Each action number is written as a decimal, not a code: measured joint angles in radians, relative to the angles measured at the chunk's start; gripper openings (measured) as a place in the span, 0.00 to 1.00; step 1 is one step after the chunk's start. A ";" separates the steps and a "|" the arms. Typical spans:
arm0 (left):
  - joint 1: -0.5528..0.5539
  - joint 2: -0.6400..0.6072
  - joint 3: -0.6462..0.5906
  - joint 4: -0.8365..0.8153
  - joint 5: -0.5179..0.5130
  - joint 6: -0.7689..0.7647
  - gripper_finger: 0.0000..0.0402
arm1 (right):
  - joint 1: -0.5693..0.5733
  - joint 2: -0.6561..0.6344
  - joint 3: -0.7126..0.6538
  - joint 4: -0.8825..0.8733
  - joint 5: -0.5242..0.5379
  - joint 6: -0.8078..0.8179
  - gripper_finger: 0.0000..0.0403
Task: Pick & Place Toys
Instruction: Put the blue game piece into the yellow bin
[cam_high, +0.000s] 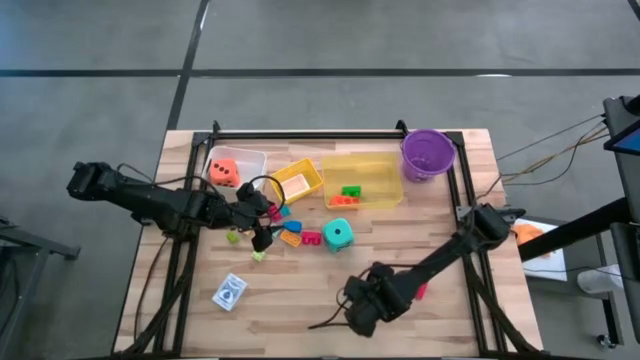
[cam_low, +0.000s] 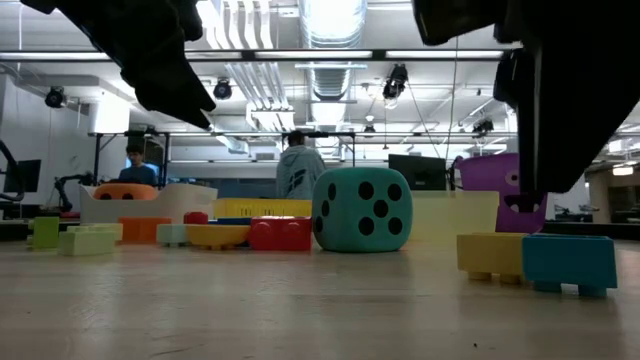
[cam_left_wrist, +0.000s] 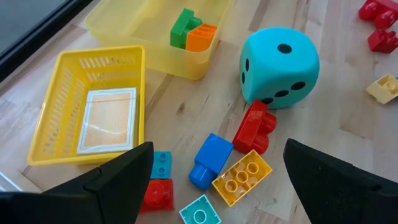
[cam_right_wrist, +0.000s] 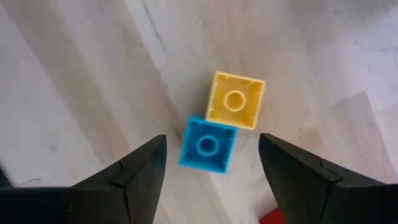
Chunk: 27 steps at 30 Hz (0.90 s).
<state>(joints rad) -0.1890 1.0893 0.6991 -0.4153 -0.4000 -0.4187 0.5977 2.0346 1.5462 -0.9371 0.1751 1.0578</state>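
The right end effector (cam_right_wrist: 211, 168) is held open and empty above a blue brick (cam_right_wrist: 208, 144) and a yellow brick (cam_right_wrist: 235, 100) (touching, on the counter (cam_right_wrist: 74, 93)). The left end effector (cam_left_wrist: 214, 180) is spread wide over scattered bricks beside the teal die (cam_left_wrist: 280, 65).

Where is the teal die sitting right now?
The teal die stands on the table's middle, just in front of the clear yellow bin, with a red brick beside it on the left arm's side.
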 joint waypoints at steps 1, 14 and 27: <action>0.000 0.000 0.000 0.000 0.000 0.000 0.89 | -0.003 0.000 -0.002 0.001 0.000 -0.003 0.62; 0.000 0.000 0.000 0.000 0.000 0.000 0.89 | -0.005 -0.001 -0.037 0.012 -0.013 0.030 0.62; 0.000 0.000 0.000 -0.001 0.000 0.000 0.89 | -0.005 0.002 -0.122 0.123 -0.019 0.047 0.62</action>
<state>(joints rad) -0.1890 1.0893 0.6991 -0.4162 -0.3996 -0.4183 0.5930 2.0361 1.4247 -0.8144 0.1561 1.1044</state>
